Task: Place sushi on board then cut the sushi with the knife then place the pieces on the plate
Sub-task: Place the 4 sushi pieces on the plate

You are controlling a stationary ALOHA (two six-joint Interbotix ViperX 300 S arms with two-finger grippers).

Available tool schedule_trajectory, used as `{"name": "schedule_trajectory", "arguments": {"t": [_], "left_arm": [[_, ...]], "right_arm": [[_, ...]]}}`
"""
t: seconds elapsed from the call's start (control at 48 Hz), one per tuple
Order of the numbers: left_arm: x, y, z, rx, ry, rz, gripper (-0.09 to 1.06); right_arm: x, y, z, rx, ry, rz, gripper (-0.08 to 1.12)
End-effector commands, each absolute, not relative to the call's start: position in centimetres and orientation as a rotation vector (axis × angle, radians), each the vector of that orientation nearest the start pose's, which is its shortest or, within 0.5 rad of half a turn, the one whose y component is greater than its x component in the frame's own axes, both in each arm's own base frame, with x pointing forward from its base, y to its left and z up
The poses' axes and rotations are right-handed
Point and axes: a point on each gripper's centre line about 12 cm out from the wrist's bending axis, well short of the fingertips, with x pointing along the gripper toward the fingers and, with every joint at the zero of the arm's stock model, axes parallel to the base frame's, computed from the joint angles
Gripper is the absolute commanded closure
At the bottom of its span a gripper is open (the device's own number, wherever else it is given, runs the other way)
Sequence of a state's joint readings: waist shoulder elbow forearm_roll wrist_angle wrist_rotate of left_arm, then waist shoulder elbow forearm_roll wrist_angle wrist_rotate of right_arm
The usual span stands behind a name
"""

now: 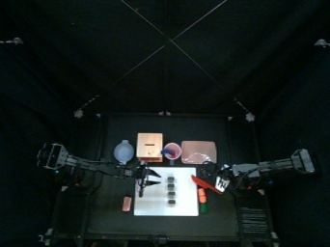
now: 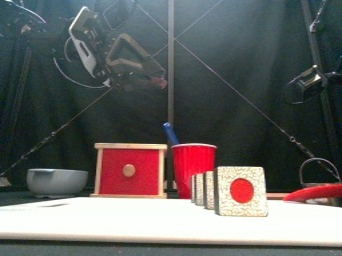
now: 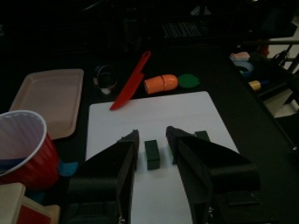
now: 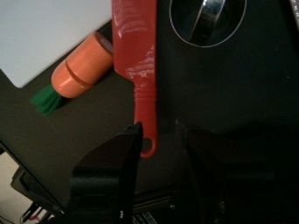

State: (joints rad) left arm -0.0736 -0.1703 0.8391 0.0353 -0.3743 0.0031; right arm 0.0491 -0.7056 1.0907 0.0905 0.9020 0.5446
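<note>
The sushi point(image 1: 164, 198) lies on the white cutting board point(image 1: 183, 217) at the front centre of the desk point(image 1: 110, 222), so the first step of the task appears complete. In the left wrist view its dark blocks stand slightly apart rather than as one closed roll; whether any cut has been made cannot be confirmed. The left gripper point(image 3: 152, 133) hangs above the board with its fingers point(image 3: 111, 166) spread. The middle block point(image 3: 152, 154) sits in line with the gap between them, and the front view shows this gripper well above the sushi, touching nothing. That position suits steadying or lifting a block once needed. The red knife point(image 4: 132, 52) lies on the desk just beside the board's right edge, with its blade reaching toward the board's back corner and a toy carrot point(image 4: 79, 74) alongside it. The right gripper point(image 4: 160, 131) is set low at the end of the knife's handle, with its fingers point(image 4: 111, 157) spread to either side and the handle tip in the gap nearer one finger. No pinch is evident. The step in hand is judged to be the pickup of the knife. Taking it by the handle end leaves the whole blade free for cutting, but an off-centre closure could swing the knife. The pink tray point(image 1: 198, 150) waits empty behind the board, beside the red cup point(image 2: 194, 165), which holds the blue knife point(image 2: 171, 132). No pieces have been transferred.
</note>
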Motion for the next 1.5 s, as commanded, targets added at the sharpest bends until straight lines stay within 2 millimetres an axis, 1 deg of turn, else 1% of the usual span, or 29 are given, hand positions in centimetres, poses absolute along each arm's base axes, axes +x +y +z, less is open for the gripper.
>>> {"name": "schedule_trajectory", "arguments": {"t": [0.021,0.125,0.271,0.292,0.396,0.542,0.667,0.792,1.021,1.25,1.5], "left_arm": [[35.6,-2.6,22.4,0.043,0.253,-0.084,0.24],[35.3,-2.2,22.2,0.04,0.258,-0.075,0.24],[34.7,-1.9,21.5,0.028,0.276,-0.062,0.24],[34.7,-1.8,21.5,0.026,0.277,-0.061,0.24],[34.5,-1.6,21.3,0.017,0.282,-0.051,0.24],[34.2,-1.4,20.9,0.005,0.293,-0.04,0.24],[34.1,-1.3,20.7,-0.002,0.298,-0.032,0.24],[34.0,-1.2,20.6,-0.006,0.301,-0.028,0.24],[33.8,-1.2,20.3,-0.009,0.309,-0.027,0.24],[33.8,-1.2,20.3,-0.009,0.312,-0.027,0.24],[33.7,-1.0,19.9,-0.018,0.321,-0.017,0.24]], "right_arm": [[16.7,1.4,18.1,0.509,1.246,-0.284,0.27],[17.9,0.9,19.3,0.46,1.167,-0.281,0.27],[21.0,0.3,21.3,0.358,0.989,-0.25,0.27],[21.7,0.1,21.6,0.325,0.957,-0.244,0.27],[23.9,-0.2,22.2,0.209,0.87,-0.22,0.27],[26.9,-0.4,22.3,0.075,0.795,-0.179,0.27],[29.1,-0.1,21.6,0.035,0.772,-0.143,0.27],[31.3,0.4,20.4,0.034,0.781,-0.114,0.27],[34.1,0.6,18.3,0.003,0.834,-0.102,0.27],[36.1,0.7,16.6,-0.012,0.88,-0.105,0.27],[37.0,0.6,15.5,-0.016,0.91,-0.111,0.27]]}}
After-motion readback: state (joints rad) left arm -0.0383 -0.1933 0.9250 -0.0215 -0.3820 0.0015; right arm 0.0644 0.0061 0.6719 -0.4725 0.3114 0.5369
